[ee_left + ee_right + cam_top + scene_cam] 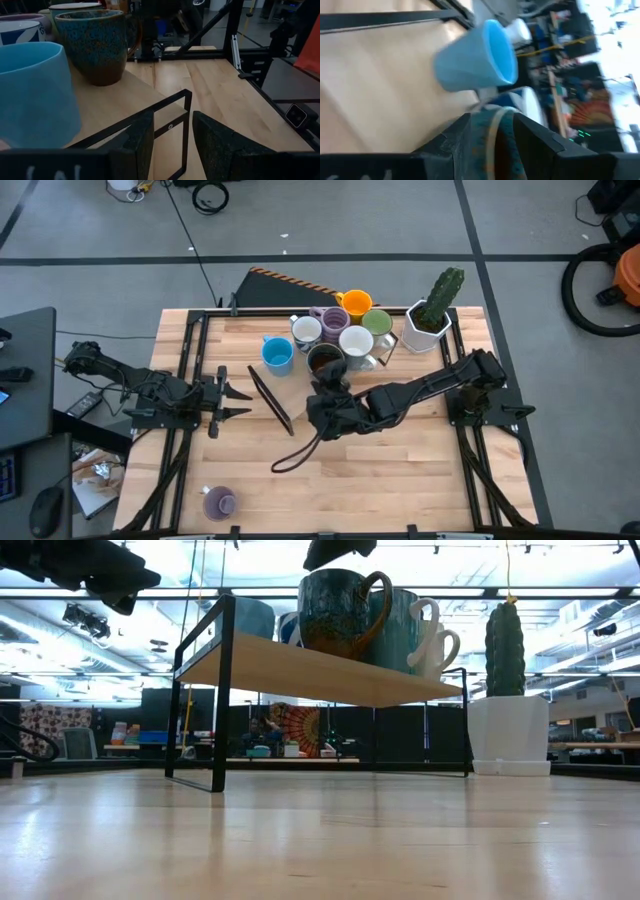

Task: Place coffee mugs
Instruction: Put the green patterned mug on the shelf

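Wooden tabletop on a grey floor; a black-framed raised shelf with a wood top stands at the table's 12 o'clock half.

Left gripper at 9 o'clock, just off the shelf's left edge, fingers parted with nothing between them; the left wrist view shows the two dark pads with a clear gap, aimed past the shelf frame.

Purple mug sits alone near 7 o'clock, well apart from the rest.

Blue mug on the shelf, at the left end of the cluster. White mug just beyond it toward 12. Second purple mug next, touching or nearly touching the white one. Dark brown mug at the cluster's near side, upright on the shelf per the low view.

Right gripper is directly at the dark brown mug. In the right wrist view its fingers straddle the mug's rim; whether they actually pinch it, cannot tell.

Orange mug at 12. Second white mug beside the brown one. Green mug to its right.

White angular pot with cactus at 1 o'clock.
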